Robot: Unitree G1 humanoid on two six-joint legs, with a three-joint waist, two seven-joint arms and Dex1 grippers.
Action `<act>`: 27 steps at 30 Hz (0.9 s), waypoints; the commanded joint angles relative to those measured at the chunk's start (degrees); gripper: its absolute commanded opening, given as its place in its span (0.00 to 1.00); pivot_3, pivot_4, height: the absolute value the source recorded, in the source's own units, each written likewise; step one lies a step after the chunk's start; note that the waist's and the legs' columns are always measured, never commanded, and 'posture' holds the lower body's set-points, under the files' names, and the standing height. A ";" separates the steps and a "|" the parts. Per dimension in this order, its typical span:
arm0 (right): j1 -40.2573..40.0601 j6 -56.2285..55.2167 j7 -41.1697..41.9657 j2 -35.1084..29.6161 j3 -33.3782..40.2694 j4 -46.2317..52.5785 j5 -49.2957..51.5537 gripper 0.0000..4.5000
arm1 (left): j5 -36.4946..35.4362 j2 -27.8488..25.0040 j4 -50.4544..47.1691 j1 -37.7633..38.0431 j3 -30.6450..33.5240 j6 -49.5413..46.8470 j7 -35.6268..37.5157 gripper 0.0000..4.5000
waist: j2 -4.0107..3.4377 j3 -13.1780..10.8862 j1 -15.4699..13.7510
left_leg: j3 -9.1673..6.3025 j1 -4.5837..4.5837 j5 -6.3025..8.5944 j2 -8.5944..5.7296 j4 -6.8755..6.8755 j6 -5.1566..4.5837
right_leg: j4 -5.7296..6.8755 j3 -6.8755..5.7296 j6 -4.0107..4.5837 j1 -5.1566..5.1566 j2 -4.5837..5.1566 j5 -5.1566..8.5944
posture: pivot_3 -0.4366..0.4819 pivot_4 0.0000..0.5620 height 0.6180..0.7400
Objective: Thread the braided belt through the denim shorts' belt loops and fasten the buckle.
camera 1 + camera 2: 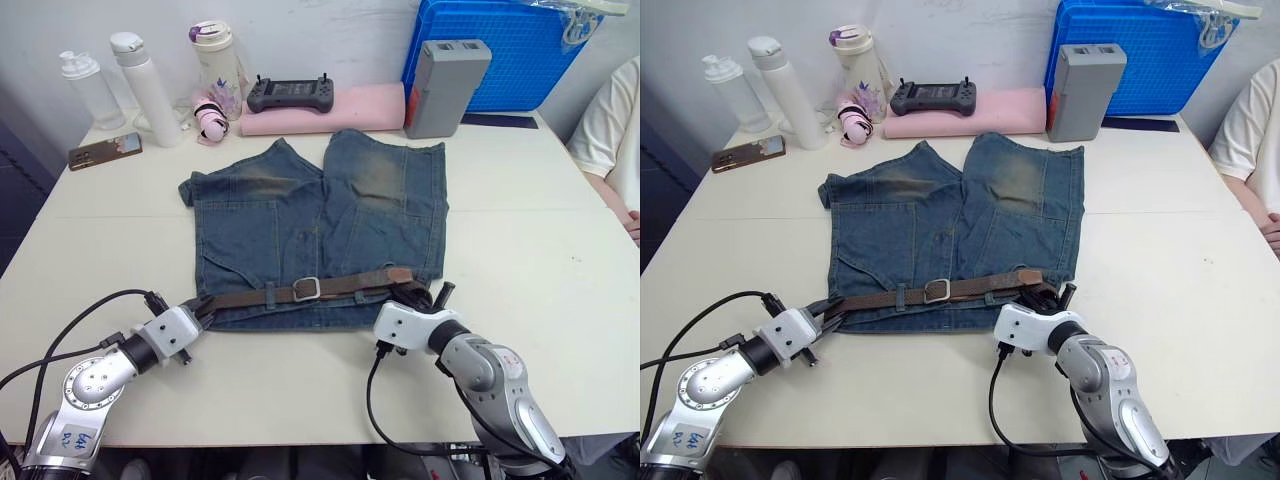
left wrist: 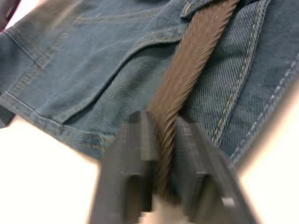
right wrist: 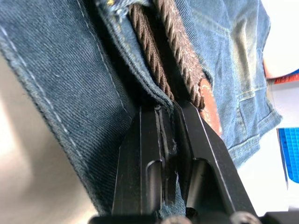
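From the left eye view, the denim shorts [image 1: 318,235] lie flat in the middle of the worktop [image 1: 520,250], waistband toward the near edge and legs toward the far edge. The braided belt [image 1: 345,286] runs along the waistband, passing under at least 1 of the belt loops [image 1: 270,294], and the buckle [image 1: 306,289] sits at about the waistband's middle. The left gripper [image 1: 198,312] is at the waistband's left end, touching the belt's end there. The right gripper [image 1: 428,296] is at the waistband's right end, where the belt doubles back on itself. Along the far edge stand 3 bottles [image 1: 150,88], a phone [image 1: 104,151], a black controller [image 1: 291,95] on a pink foam pad [image 1: 330,110], a grey box [image 1: 445,88] and a blue crate [image 1: 500,50]. A person's arm [image 1: 612,140] shows at the right edge.

The right eye view gives the same layout: the belt lies across the waistband with both grippers at its ends.

In the left wrist view, the 2 fingers [image 2: 135,172] are drawn in narrow, with the brown strap lying loosely between them over the denim.

In the right wrist view, the fingers [image 3: 145,158] are closed nearly together, pinching the waistband's edge beside 2 strands of the belt and its flat brown tip [image 3: 209,100].
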State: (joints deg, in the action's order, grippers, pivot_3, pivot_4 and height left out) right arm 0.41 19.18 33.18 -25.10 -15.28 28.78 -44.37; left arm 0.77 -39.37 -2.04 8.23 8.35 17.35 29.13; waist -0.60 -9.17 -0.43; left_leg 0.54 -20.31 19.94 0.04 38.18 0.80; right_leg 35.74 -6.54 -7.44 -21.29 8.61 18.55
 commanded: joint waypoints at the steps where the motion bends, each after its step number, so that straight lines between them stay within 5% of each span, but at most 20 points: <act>1: -0.76 3.44 -0.57 -0.79 3.42 -0.18 -1.41 0.00 | 1.39 -1.17 -1.38 1.25 0.87 -1.62 0.40 0.59 | 0.00 0.00 -0.10 | 0.01 0.00 0.00 0.00 0.00 0.00 | -0.01 0.00 0.00 0.00 0.00 0.00 | 0.48 0.27 0.79; 2: -0.75 3.60 -0.56 -0.73 3.21 -0.10 -1.40 0.00 | 1.72 -1.05 -2.40 0.80 0.56 -2.33 0.22 0.68 | 0.00 0.00 -0.21 | 0.02 0.00 0.01 -0.01 0.00 -0.01 | -0.03 0.00 0.00 0.00 0.00 0.00 | 0.48 0.27 0.79; 16: 0.05 5.47 -0.29 0.52 0.61 0.84 -1.69 0.00 | 13.40 -1.34 -11.12 -5.28 -6.71 -4.77 -0.08 0.68 | 0.16 -0.07 -0.88 | 0.07 -0.07 0.03 0.00 0.00 -0.02 | -0.12 0.00 0.00 -0.04 -0.03 0.00 | 0.48 0.27 0.79; 19: -0.04 5.68 -0.18 0.67 0.17 1.13 -1.93 0.00 | 15.65 -1.07 -12.10 -6.66 -7.85 -4.82 -0.61 0.48 | 0.17 -0.07 -0.80 | 0.07 -0.08 0.03 -0.01 0.00 -0.02 | -0.12 0.00 0.00 -0.05 -0.03 0.00 | 0.48 0.27 0.79; 24: 0.05 5.83 -0.11 1.06 -0.13 1.21 -2.19 0.00 | 17.05 -1.90 -13.56 -6.61 -9.14 -4.06 0.59 0.01 | 0.20 -0.09 -0.79 | 0.08 -0.14 0.03 0.02 0.00 -0.01 | -0.12 -0.01 0.00 -0.12 -0.04 0.00 | 0.48 0.27 0.79; 27: 0.46 6.02 0.08 1.30 -0.27 1.31 -2.35 0.00 | 17.81 -1.64 -13.11 -6.33 -8.85 -5.74 0.35 0.00 | 0.20 -0.09 -0.78 | 0.08 -0.14 0.03 0.02 0.00 -0.02 | -0.12 -0.01 0.00 -0.12 -0.04 0.00 | 0.48 0.27 0.79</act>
State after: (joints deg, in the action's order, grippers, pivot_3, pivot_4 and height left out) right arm 0.89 24.04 33.09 -23.98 -15.72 29.26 -46.00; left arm 18.14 -40.71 -13.24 1.56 -0.76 12.20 29.65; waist -0.40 -9.26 -1.21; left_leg 0.62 -20.45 19.96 0.06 38.18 0.78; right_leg 35.62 -6.54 -7.44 -21.41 8.57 18.55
